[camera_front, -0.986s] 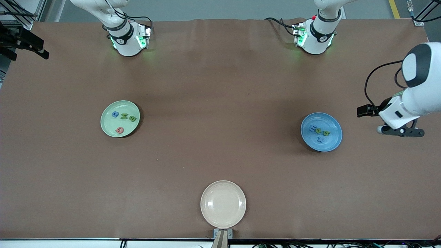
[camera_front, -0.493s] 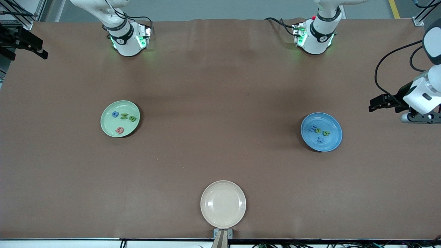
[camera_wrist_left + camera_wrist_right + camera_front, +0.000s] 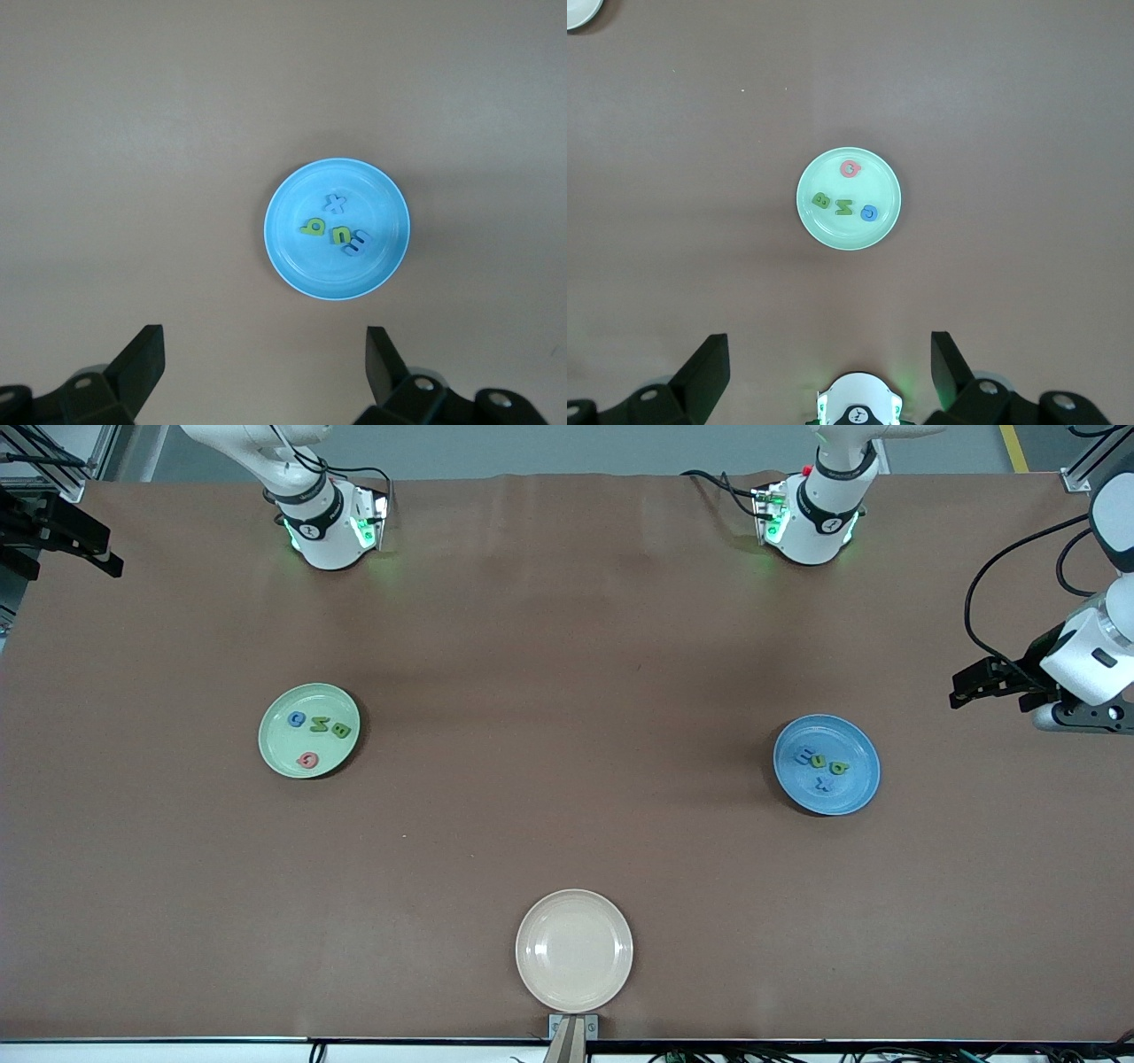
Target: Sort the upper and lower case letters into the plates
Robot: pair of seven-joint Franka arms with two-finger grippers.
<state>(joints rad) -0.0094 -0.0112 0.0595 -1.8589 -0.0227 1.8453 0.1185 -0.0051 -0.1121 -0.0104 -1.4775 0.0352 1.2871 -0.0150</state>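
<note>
— Toward the right arm's end of the table: sitting flat, a green plate (image 3: 279,746), and carrying four capital letters (image 3: 319,724), one blue, two green, one pink.

— Seeing the right gripper (image 3: 828,340) anywhere close?

— Hanging high over the table by that plate, looking straight down on it. Standing with jaws wide apart, gripping nothing. Waiting, by the look of it.

— And moving along toward the middle?

— Passing a cream plate (image 3: 574,950), nearest the front camera, carrying nothing. Then reaching a blue plate (image 3: 852,793) toward the left arm's end, holding four small letters (image 3: 820,762): two blue, two green, bunched near its middle.

— Meaning no letters lying loose on the cloth?

— Finding none. Judging the sorting as finished, or very nearly.

— Left gripper (image 3: 263,332)?

— Hovering up over the left arm's end of the table, near the blue plate but not over it. Also spread fully open, carrying nothing.

— Supposing one piece needing a move, handling how?

— Probably weighing next to nothing and staying stiff under a pinch, being tiny and chunky. Likely skidding on the smooth plate if nudged sideways, so coming straight down. Pinching across the narrow width, fingertips meeting opposite flat edges. Watching the neighbours while doing so, especially in the blue plate, the pieces there lying just beside one another. Not worrying about breakage; worrying more about a piece popping out of the pinch.
</note>
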